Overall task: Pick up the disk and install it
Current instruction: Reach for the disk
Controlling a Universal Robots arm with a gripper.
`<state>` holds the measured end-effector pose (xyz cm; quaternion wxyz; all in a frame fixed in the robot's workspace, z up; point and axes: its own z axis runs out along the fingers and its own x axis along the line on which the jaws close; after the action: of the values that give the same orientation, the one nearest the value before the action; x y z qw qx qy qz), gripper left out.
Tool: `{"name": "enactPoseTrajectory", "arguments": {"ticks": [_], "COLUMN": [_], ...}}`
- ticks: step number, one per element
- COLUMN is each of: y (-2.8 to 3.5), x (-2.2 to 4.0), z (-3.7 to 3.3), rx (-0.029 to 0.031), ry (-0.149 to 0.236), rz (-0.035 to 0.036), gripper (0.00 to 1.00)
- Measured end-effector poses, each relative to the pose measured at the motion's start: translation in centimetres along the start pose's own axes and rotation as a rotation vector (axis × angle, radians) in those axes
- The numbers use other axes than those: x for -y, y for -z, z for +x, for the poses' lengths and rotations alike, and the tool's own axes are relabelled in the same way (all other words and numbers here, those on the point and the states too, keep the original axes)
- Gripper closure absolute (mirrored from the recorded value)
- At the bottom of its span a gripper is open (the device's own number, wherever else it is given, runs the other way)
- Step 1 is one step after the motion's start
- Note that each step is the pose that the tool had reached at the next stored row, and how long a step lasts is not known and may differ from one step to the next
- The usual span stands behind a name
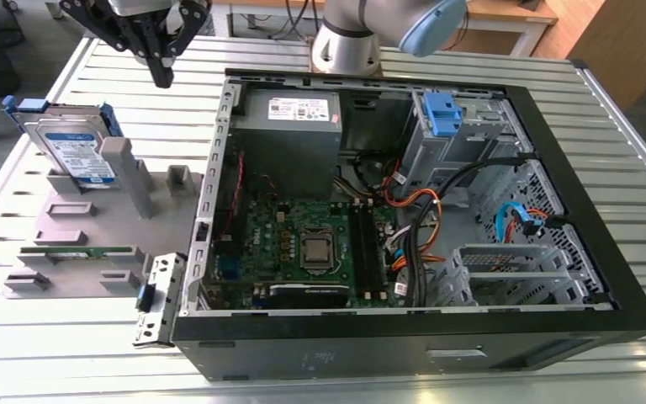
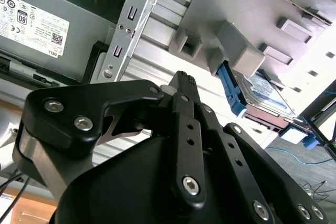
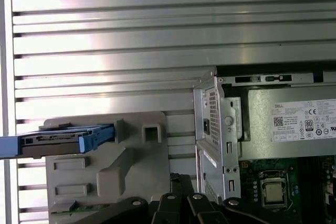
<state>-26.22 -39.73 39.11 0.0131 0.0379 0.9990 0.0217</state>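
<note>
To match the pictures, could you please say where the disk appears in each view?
Exterior view: disk upright in grey holder, exterior view's left.
Second wrist view: disk behind holder's post.
First wrist view: disk edge-on in holder.
Shared landmark: power supply.

Silver disk (image 1: 76, 156) with white-and-blue label and blue rails, grey stand (image 1: 76, 234), black gripper (image 1: 164, 77), ribbed silver table (image 1: 628, 143), green motherboard (image 1: 272, 220), black case (image 1: 413, 347)

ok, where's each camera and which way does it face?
Exterior view: off-arm, high, looking down on open black computer case and silver blue-railed hard disk in grey fixture; arm, gripper show.
First wrist view: on arm, facing down at disk edge-on; gripper shows.
Second wrist view: on arm, looking along gripper toward disk.
All share disk, gripper.
</note>
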Motion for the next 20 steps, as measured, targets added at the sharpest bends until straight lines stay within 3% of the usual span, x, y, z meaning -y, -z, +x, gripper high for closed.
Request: {"name": "enactPoseTrajectory", "arguments": {"ticks": [20], "y": [-0.05], "x": [0.17], "z": [2.46], "rx": [0.0], "ry": [0.0], "rz": [0.0], "gripper": [0.89]}}
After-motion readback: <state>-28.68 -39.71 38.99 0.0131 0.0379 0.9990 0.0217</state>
